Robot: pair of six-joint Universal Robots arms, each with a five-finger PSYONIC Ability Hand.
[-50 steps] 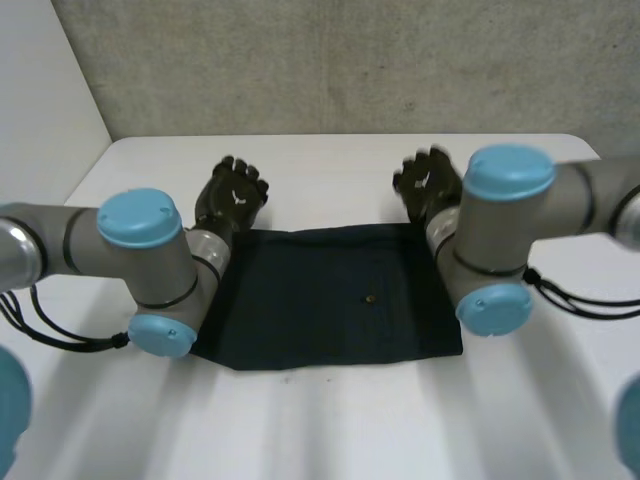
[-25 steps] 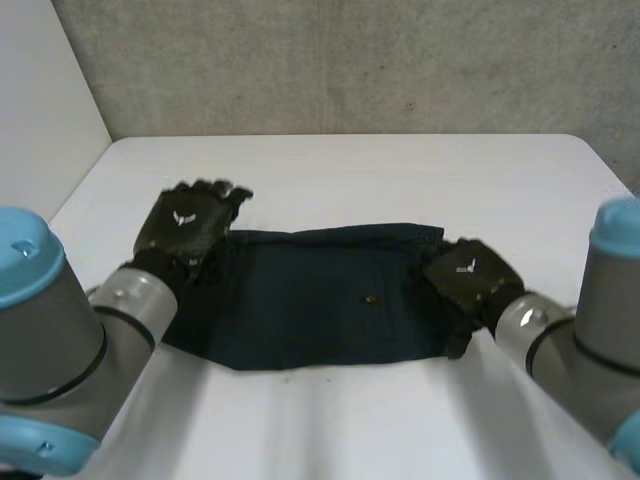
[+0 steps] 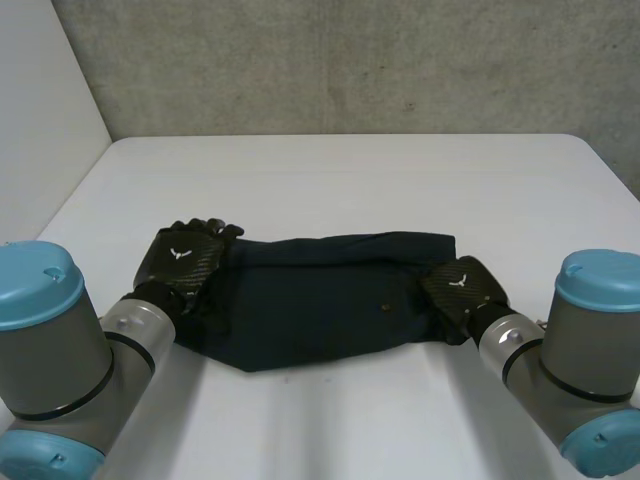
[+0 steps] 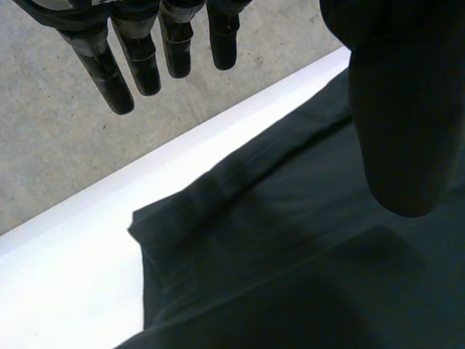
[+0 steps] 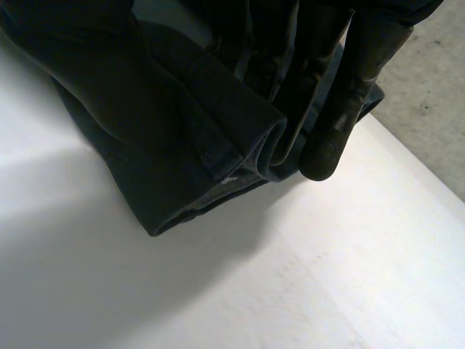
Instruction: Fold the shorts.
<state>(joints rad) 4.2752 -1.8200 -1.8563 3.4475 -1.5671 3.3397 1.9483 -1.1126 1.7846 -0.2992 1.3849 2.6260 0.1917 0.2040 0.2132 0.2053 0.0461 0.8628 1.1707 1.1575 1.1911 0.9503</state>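
Note:
Dark navy shorts (image 3: 320, 300) lie across the middle of the white table (image 3: 340, 180), their far edge bunched into a fold. My left hand (image 3: 182, 260) rests over the shorts' left edge. In the left wrist view its fingers (image 4: 138, 58) are straight and apart from the thumb (image 4: 407, 109), hovering above the shorts (image 4: 276, 240) with nothing between them. My right hand (image 3: 462, 290) is at the shorts' right edge. In the right wrist view its fingers (image 5: 349, 94) pinch a folded hem of the shorts (image 5: 196, 131) against the thumb.
A grey concrete wall (image 3: 350, 60) stands behind the table, and a white panel (image 3: 40, 90) borders its left side. Bare table lies beyond the shorts and in front of them. Both forearms reach in from the near corners.
The right hand closed on the shorts' right edge. Both hands came nearer to me, and the shorts' far edge has bunched and shifted forward.

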